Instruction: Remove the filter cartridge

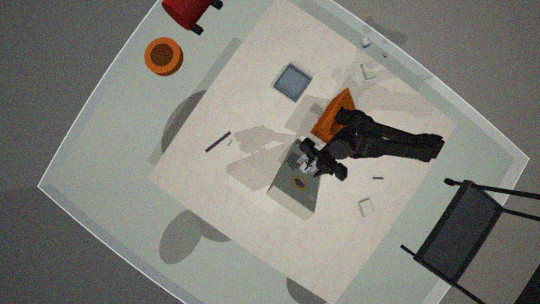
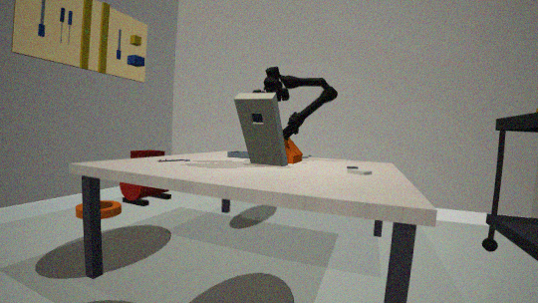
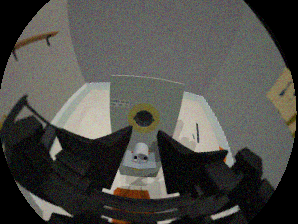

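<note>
Our hand (image 1: pixel 309 162) (image 3: pixel 145 131) is released, partly open; the light cylindrical filter cartridge (image 3: pixel 142 151) lies beyond its fingertips, its slotted end toward our wrist camera, long axis roughly along our view.

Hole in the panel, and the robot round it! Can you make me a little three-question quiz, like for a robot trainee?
1. What colour is the ring round the dark hole in the panel? A) red B) yellow C) blue
2. True or false: the pale cartridge is out of that hole.
3. Fill in one word, "open" or "shut": the hand is ____.

Key: 1 B; 2 true; 3 open.
</note>
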